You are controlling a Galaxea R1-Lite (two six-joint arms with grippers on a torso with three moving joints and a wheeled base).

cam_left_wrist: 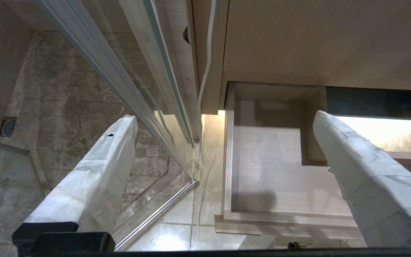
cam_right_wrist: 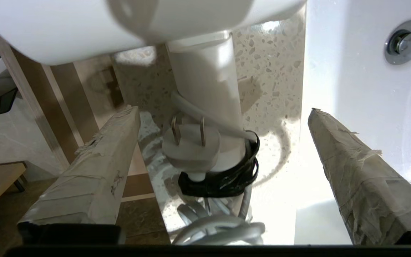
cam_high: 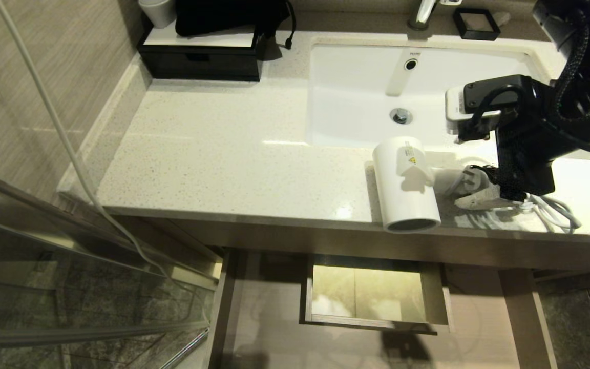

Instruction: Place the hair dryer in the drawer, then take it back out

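One white hair dryer (cam_high: 406, 184) lies on the speckled counter (cam_high: 213, 154), at the sink's (cam_high: 356, 102) five o'clock, barrel mouth toward the counter's front edge. Its handle and bundled cord (cam_high: 551, 210) are partly hidden behind the right gripper (cam_right_wrist: 223, 142); only the right wrist view shows the plug (cam_right_wrist: 190, 146) between spread fingers, neither touching. Below, the drawer (cam_high: 377, 302) stands open; nothing is visible inside. Only the left wrist view shows the left gripper (cam_left_wrist: 223, 157), spread wide.
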